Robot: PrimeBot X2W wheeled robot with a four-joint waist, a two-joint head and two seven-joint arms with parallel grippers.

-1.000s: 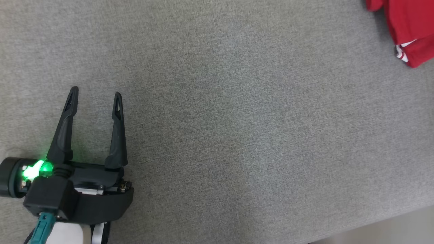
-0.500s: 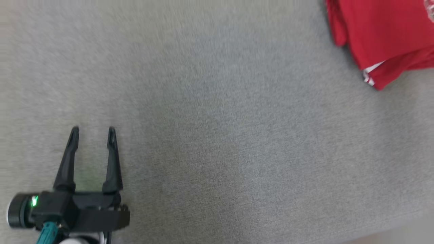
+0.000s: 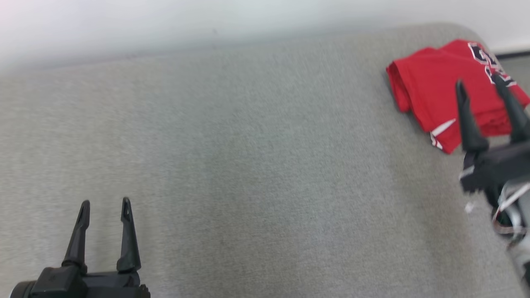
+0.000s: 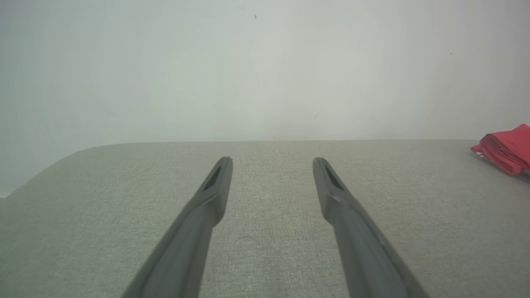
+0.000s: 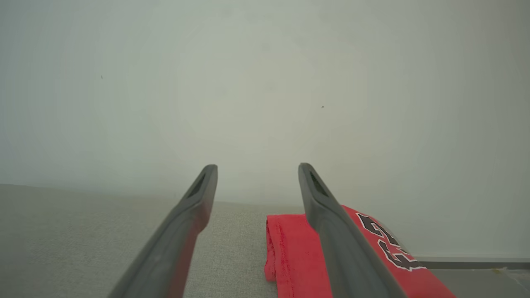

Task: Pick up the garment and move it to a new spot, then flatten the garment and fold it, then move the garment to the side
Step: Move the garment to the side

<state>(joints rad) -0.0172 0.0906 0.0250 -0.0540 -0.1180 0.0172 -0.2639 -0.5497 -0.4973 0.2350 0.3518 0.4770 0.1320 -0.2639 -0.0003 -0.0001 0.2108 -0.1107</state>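
The grey cloth-covered surface [image 3: 265,165] spreads under both of my grippers and ends ahead of them at a pale wall [image 3: 165,25]. The garment [image 3: 430,87] is red and folded, with dark white-edged lettering and a white trim stripe. It lies just ahead of my right gripper [image 3: 478,81], near the rounded far corner of the surface. From the head view, the tips of that gripper's 2 fingers overlap it. In the right wrist view the garment [image 5: 294,248] sits low under the right gripper [image 5: 256,166], whose right-hand finger crosses in front of it. I cannot tell whether any finger touches the cloth. Both jaws stand spread wide with nothing between them. My left gripper [image 3: 104,203] hangs over bare surface, also spread wide and holding nothing. From the left gripper [image 4: 272,159], the garment [image 4: 505,149] is well off to the right and somewhat ahead.
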